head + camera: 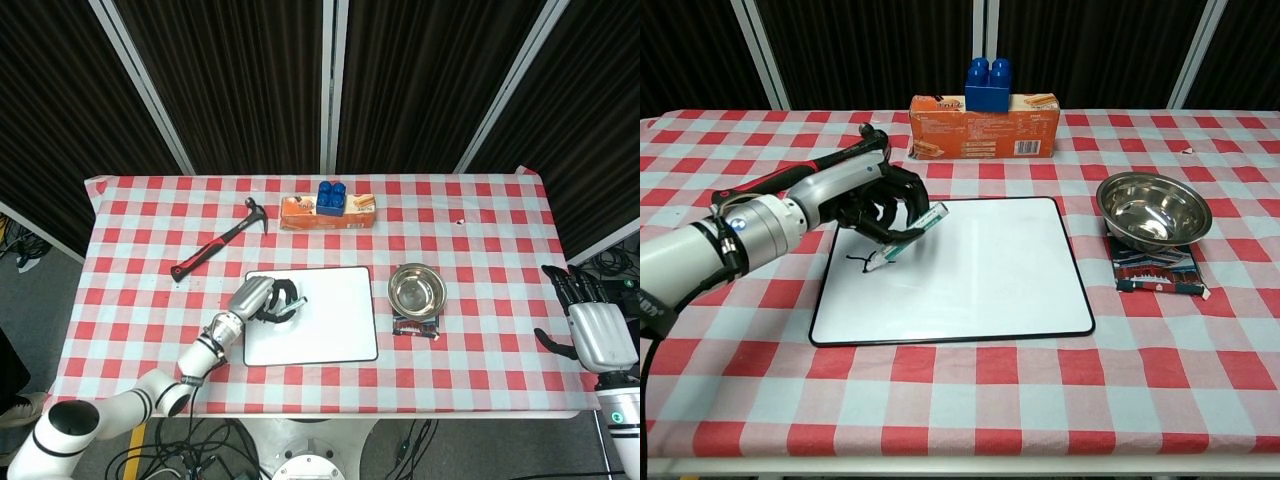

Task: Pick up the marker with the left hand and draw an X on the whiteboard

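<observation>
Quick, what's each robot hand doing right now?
Left hand: holding the marker, tip on the whiteboard.
Right hand: open, holding nothing, off the table's right edge.

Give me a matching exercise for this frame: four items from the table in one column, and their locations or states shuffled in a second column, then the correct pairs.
Things:
1. marker
2. blue block
3. metal bowl
4. hammer

Places or states:
A. on top of the orange box
B. lying on the tablecloth, behind the whiteboard's left corner
C. held in the left hand, tip at the whiteboard
D. partly on a dark packet, right of the whiteboard

Pairs: 1-C, 2-A, 3-D, 4-B
</observation>
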